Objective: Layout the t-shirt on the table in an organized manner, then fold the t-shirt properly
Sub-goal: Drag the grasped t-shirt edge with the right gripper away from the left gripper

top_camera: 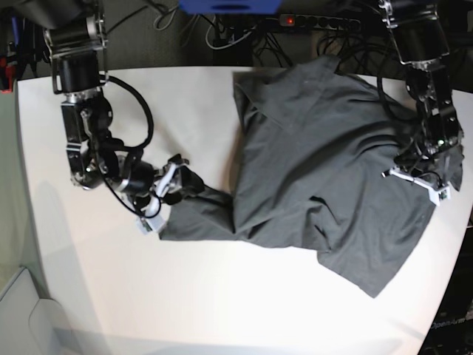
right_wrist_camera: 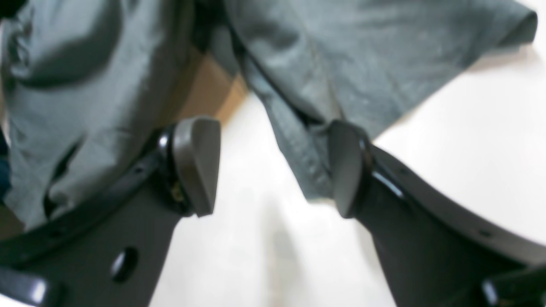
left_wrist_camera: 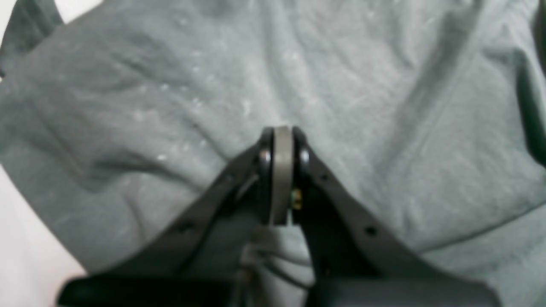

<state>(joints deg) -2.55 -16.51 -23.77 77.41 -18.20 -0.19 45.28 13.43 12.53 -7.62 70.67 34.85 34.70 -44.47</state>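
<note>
White bench [top_camera: 89,288] carries the t-shirt [top_camera: 325,177], crumpled toward your left arm's side. Keep the left gripper [left_wrist_camera: 281,140] pressed together against the cloth; your right gripper [right_wrist_camera: 273,166] is spread beside the sleeve, so re-pinch its hem before pulling flat.

Dark floor [top_camera: 185,44] behind w/ tangled black cables [top_camera: 244,33], power strip [top_camera: 325,22] w/ red light, blue box [top_camera: 229,6] at top edge. Even overhead light.
</note>
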